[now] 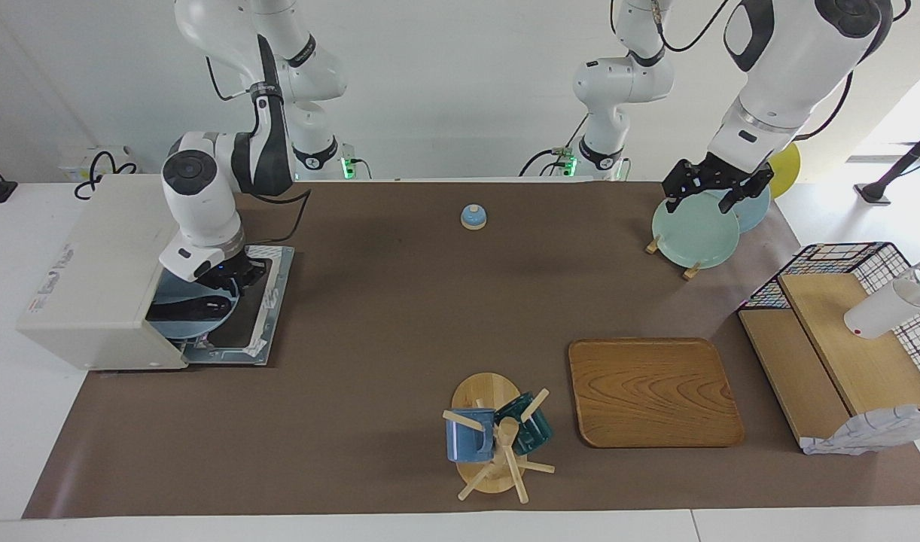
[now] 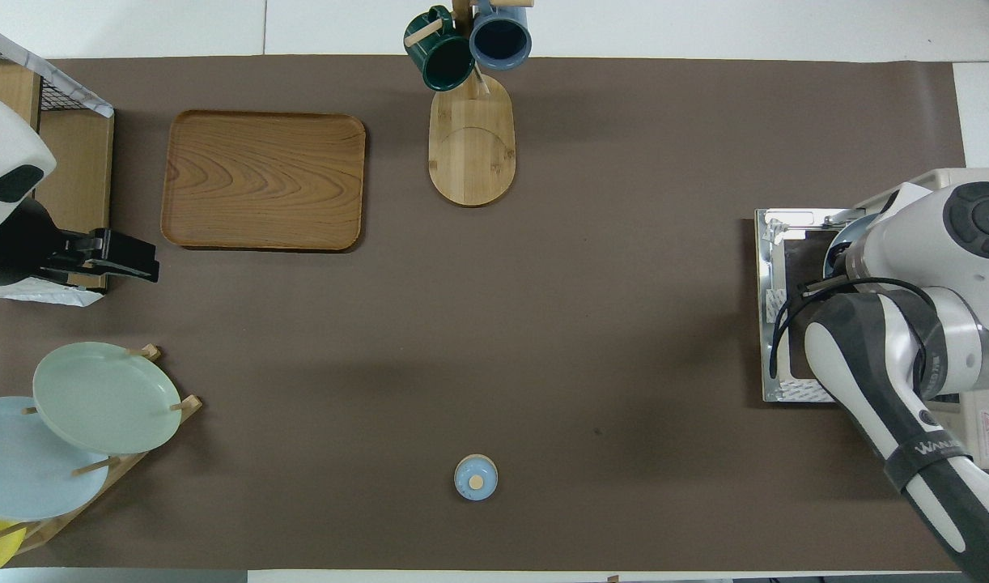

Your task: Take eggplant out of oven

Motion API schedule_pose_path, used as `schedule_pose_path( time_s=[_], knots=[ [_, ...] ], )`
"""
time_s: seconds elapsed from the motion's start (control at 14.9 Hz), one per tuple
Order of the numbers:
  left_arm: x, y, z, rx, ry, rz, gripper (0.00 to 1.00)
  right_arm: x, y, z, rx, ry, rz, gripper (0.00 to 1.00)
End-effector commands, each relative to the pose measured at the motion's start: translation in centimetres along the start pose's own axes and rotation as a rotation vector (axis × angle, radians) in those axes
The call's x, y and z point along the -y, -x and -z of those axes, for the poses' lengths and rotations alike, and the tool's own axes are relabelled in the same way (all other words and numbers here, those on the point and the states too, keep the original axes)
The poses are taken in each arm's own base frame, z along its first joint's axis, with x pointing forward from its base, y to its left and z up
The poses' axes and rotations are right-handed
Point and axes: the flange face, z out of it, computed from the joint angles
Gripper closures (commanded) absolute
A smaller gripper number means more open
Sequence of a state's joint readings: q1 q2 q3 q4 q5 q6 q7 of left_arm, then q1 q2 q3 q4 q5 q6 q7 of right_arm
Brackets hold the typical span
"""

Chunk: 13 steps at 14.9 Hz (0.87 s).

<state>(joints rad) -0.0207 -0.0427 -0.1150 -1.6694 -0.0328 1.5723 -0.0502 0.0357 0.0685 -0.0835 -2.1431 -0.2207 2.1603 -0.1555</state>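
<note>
The oven [image 1: 99, 275], a boxy cream-white thing, sits at the right arm's end of the table, its glass door [image 1: 253, 312] dropped flat onto the brown mat [image 1: 400, 324]. A round pale-blue plate [image 1: 193, 320] pokes out of its mouth over the door, and the eggplant [image 1: 193, 307] lies across that plate, long, dark and glossy. The right gripper [image 1: 230, 280] is down at the plate, by the eggplant's end nearer the robots, with its fingertips drawn together; whether they pinch the eggplant or the plate's rim I cannot tell. In the overhead view the arm covers most of this.

The left gripper [image 1: 716, 188] hangs in the air beside the plate rack, jaws spread wide with nothing in them, waiting. The wooden rack [image 1: 671, 256] holds a pale-green plate [image 1: 693, 232] upright-tilted, a light-blue plate [image 1: 753, 207] beside it, and a yellow plate [image 1: 785, 167].

Farther from the robots a flat rectangular wooden tray [image 1: 654, 391] with rounded corners lies bare. Beside it a mug tree [image 1: 490, 444] on an oval bamboo base carries a blue mug [image 1: 469, 436] and a dark-green mug [image 1: 528, 425] on its pegs. A black wire basket [image 1: 844, 260] at the left arm's end holds wooden boards and a white bottle [image 1: 885, 309]. A small blue bell [image 1: 473, 217] sits near the robots, mid-table.
</note>
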Motion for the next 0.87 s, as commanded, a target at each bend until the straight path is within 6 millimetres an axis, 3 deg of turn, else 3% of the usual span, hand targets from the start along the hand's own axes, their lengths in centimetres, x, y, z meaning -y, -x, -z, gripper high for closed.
schedule_pose_path(
  time_s=[0.0, 0.07, 0.27, 0.47, 0.61, 0.81],
  knots=[
    [0.2, 0.1, 0.5, -0.013, -0.007, -0.002, 0.0, 0.6, 0.5, 0.6, -0.005, 0.016, 0.056, 1.0],
    [0.3, 0.1, 0.5, -0.013, -0.007, -0.001, 0.0, 1.4, -0.3, 1.7, -0.005, 0.02, 0.069, 1.0],
    [0.3, 0.1, 0.5, -0.013, -0.007, -0.002, 0.0, 9.5, -3.8, 6.7, -0.014, 0.039, 0.077, 1.0],
    [0.3, 0.1, 0.6, -0.018, -0.006, -0.001, 0.0, 21.3, -5.2, 10.5, -0.088, 0.041, 0.042, 1.0],
    [0.4, 0.1, 0.6, -0.018, -0.008, -0.004, 0.0, 27.9, -6.0, 12.4, -0.097, 0.041, -0.005, 1.0],
    [0.6, 0.0, 0.6, -0.023, -0.006, -0.001, 0.0, 37.8, -8.7, 13.4, -0.069, -0.004, -0.084, 1.0]
  ],
)
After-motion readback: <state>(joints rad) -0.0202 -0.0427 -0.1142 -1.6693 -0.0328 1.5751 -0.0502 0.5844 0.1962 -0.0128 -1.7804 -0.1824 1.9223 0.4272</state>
